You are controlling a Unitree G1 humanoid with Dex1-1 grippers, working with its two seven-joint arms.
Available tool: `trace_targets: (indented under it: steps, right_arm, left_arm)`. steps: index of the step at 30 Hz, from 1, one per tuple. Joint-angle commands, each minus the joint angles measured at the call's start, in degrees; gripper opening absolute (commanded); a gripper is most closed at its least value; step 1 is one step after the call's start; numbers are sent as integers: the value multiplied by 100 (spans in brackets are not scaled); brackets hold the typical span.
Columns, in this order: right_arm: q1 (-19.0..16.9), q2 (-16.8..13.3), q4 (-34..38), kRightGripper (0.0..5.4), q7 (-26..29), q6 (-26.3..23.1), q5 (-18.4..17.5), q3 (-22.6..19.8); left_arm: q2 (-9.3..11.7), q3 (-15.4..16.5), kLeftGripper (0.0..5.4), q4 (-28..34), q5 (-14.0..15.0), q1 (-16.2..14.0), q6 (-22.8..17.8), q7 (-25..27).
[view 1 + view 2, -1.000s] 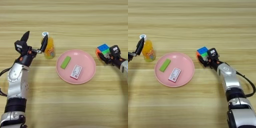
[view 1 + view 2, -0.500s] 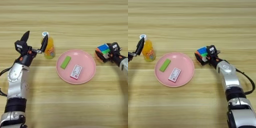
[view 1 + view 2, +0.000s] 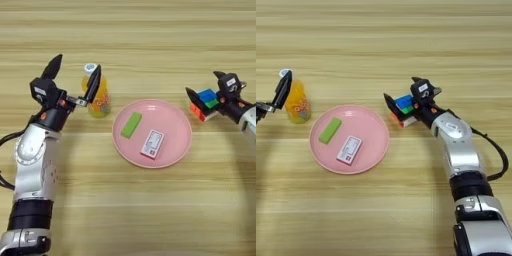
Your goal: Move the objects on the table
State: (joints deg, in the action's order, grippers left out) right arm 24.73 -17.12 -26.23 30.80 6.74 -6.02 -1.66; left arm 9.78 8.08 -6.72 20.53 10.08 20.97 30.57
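The right gripper, fingers spread, straddles the cube right of the plate, while the left gripper gapes beside the bottle.

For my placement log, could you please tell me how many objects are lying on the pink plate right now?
2. The green bar lies on the left part of the pink plate, and the pink-and-white card box lies near its middle, toward the front. Nothing appears hidden.

Light-brown wooden surface with horizontal grain stripes. Round pink plate holding a green bar and a pink-and-white box. Orange bottle with white cap. Cube showing blue, green, red, and orange. Black fingers on silver-grey arms.
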Motion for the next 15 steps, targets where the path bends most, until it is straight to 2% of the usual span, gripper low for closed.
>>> trace_targets:
  steps: [1,4,11,12,15]
  right_arm:
    - [-83,42,228,537,-3,-139,-46,37]
    - [-101,61,341,537,-5,-178,-52,52]
    - [-127,96,497,537,-30,-245,-53,52]
    - [-131,100,527,537,-35,-254,-54,52]
    - [-112,126,550,537,-58,-224,-41,56]
  left_arm:
    - [76,-199,540,365,-34,-138,-158,120]
    - [161,-396,540,567,-19,-271,-283,319]
    - [301,-767,540,530,-278,-438,-351,615]
    - [330,-841,540,525,-344,-459,-355,648]
    - [515,-1204,540,260,-857,-463,-531,724]
